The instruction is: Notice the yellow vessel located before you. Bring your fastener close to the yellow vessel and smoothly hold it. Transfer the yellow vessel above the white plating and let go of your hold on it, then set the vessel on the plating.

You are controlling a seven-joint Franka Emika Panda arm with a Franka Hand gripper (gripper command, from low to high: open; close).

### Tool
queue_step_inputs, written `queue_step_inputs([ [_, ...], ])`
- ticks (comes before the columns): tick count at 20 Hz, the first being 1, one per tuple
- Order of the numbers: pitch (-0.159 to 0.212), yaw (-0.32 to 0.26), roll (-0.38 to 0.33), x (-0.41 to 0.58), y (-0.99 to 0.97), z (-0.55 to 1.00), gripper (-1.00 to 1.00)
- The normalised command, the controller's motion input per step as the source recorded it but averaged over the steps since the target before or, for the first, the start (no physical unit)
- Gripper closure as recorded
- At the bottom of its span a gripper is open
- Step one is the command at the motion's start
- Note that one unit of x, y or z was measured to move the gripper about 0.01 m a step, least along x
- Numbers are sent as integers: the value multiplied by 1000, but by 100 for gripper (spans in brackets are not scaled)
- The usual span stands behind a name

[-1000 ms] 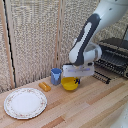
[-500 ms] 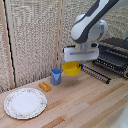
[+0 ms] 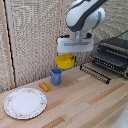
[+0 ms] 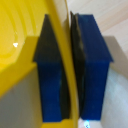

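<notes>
While the large round white dinner plate with its faint patterned rim (image 3: pixel 25 103) lies nearest, low at the exterior view's left on the pale wooden tabletop (image 3: pixel 85 107), nothing rests on it yet. Just beyond it a small orange oblong piece (image 3: pixel 45 86) lies on the wood, and a blue plastic cup (image 3: pixel 56 76) stands upright beside that. Above and a little behind the cup hangs the small, shallow, bright yellow plastic bowl (image 3: pixel 65 61), clear of the table, under the white boxy gripper (image 3: pixel 74 56) of the big white-and-grey arm (image 3: pixel 84 17). In the wrist view the two dark blue fingers (image 4: pixel 49 75) are pinched on the bowl's thin wall (image 4: pixel 66 75), one inside and one outside.

The hold takes only that one edge, so I judge the bowl could swing or slip out if the arm moves sharply. The path toward the plate runs over the cup and the orange piece; a carry that dips too low could knock the cup over. Letting go from too high, or before the bowl is well over the plate's middle, could send it bouncing or rolling off the rim.

Farther back, at the exterior view's right, a black wire rack (image 3: pixel 97 72) lies before a dark toaster oven (image 3: pixel 112 54), well apart from the route, with a woven screen (image 3: pixel 30 40) behind everything.
</notes>
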Motion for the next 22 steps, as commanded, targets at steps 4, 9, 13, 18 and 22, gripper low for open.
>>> queue_step_inputs([
  [4, 42, 49, 0, 442, 872, 13, 100],
  [9, 39, 49, 0, 375, 922, -2, 100],
  [13, 24, 47, 0, 387, 917, -23, 100],
  [18, 21, 52, -10, 390, 907, -238, 100],
  [22, -26, 36, -16, 182, 598, -471, 100],
])
